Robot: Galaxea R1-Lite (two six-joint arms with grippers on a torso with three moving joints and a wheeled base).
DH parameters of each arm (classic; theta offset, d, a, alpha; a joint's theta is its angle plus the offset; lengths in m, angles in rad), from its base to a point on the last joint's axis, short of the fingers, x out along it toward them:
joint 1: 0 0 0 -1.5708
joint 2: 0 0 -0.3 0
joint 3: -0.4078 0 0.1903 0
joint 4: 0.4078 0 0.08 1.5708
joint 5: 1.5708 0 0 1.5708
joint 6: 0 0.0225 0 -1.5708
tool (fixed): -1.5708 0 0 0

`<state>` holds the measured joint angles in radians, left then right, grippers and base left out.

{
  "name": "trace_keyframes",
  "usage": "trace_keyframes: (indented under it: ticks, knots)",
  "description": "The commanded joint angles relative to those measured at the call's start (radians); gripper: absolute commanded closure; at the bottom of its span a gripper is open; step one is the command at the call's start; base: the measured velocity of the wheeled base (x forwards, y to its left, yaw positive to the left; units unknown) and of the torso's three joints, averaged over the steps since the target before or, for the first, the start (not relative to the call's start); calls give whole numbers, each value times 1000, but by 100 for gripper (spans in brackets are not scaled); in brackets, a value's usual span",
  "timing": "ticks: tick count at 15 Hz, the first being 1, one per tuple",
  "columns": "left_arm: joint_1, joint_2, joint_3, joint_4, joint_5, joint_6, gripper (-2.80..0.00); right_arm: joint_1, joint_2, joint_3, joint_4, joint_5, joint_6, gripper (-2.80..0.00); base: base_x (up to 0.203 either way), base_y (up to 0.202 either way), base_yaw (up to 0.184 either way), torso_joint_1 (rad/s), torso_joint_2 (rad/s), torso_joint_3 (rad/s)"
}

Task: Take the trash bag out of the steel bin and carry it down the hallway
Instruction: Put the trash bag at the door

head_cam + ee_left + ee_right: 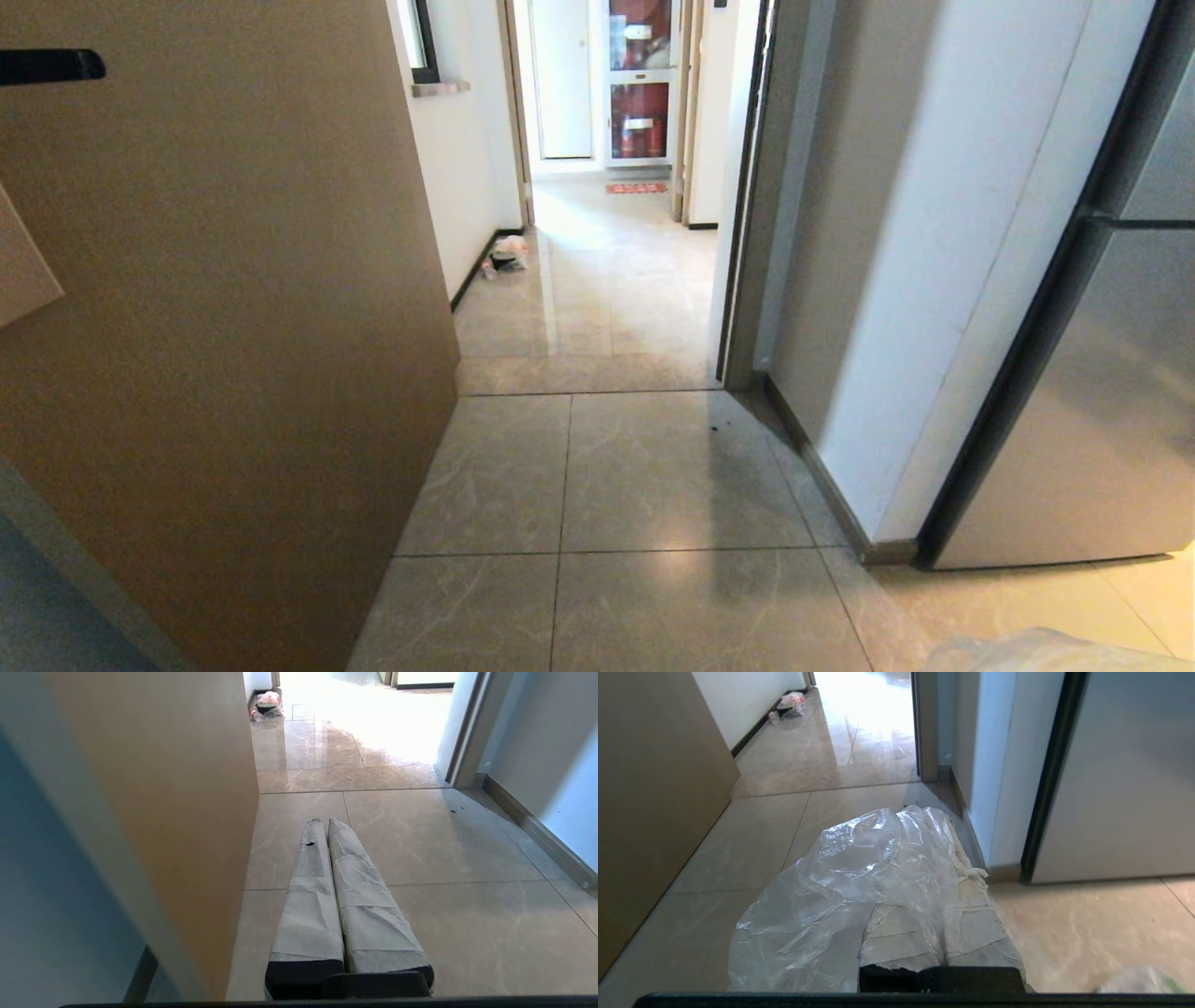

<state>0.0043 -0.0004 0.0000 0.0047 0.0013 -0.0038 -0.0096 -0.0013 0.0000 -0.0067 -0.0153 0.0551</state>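
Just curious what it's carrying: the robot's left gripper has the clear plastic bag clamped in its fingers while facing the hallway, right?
Not quite: it is the right gripper that is shut on the trash bag, as the right wrist view shows. The left gripper is shut and empty. The hallway does lie ahead.

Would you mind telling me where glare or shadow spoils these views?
Left wrist view: the hallway floor blows out to white past the doorway. Right wrist view: the same glare, plus highlights on the trash bag. Head view: milder sheen on the far tiles, a soft shadow beside the right wall.
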Motion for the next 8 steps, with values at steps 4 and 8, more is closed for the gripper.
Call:
trace_keyframes:
  ticks: [4, 8]
  knots:
    - [0, 0, 3, 0, 0, 1, 0, 0, 0, 2, 1, 0, 0, 0, 192, 0, 1, 0, 2, 4]
    - [0, 0, 3, -2, 0, 2, 0, 0, 0, 2, -1, 0, 0, 0, 193, 0, 2, 3, 4, 1]
